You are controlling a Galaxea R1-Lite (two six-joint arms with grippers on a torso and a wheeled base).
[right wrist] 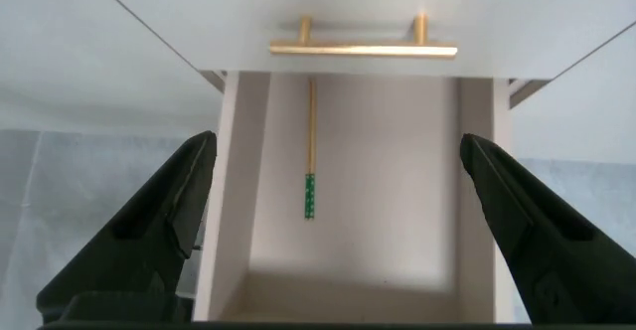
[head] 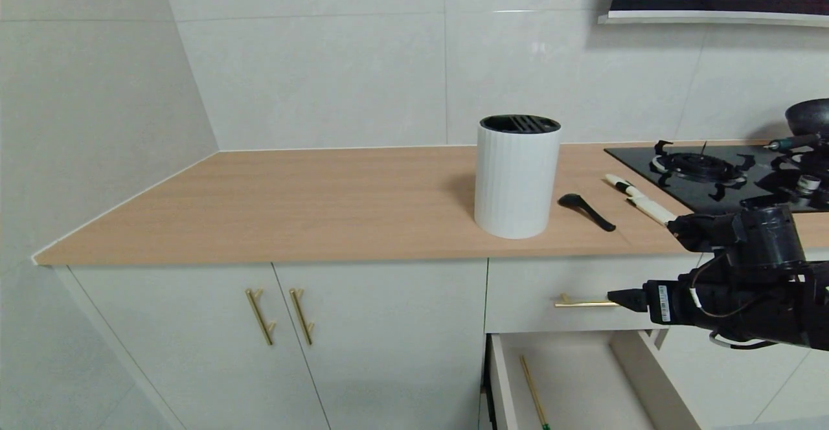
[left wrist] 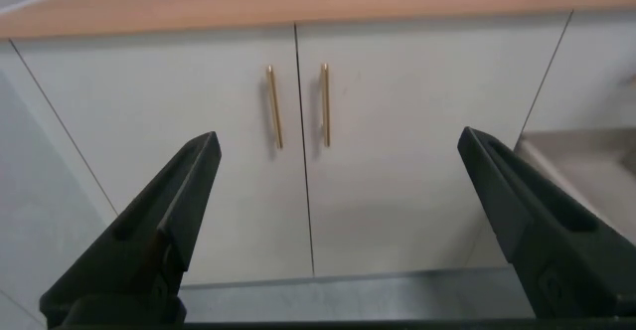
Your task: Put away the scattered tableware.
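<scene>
A black spoon (head: 586, 211) lies on the wooden counter (head: 324, 203) just right of a white ribbed utensil holder (head: 517, 177) with a black slotted top. Two white-handled utensils (head: 638, 200) lie further right, by the stove. Below the counter a drawer (head: 647, 378) stands pulled out, with one chopstick (head: 532, 384) inside. My right gripper (head: 625, 298) hangs open in front of the upper drawer's gold handle (head: 583, 301), above the pulled-out drawer. Its wrist view looks down on that handle (right wrist: 363, 48) and the green-tipped chopstick (right wrist: 309, 161) between its fingers (right wrist: 159, 231). My left gripper (left wrist: 338, 141) is open before the cabinet doors.
A black gas stove (head: 706, 168) with a dark pan (head: 809, 119) sits at the counter's right end. Two cabinet doors with gold handles (head: 282, 316) are below the counter on the left. Tiled walls close the back and left side.
</scene>
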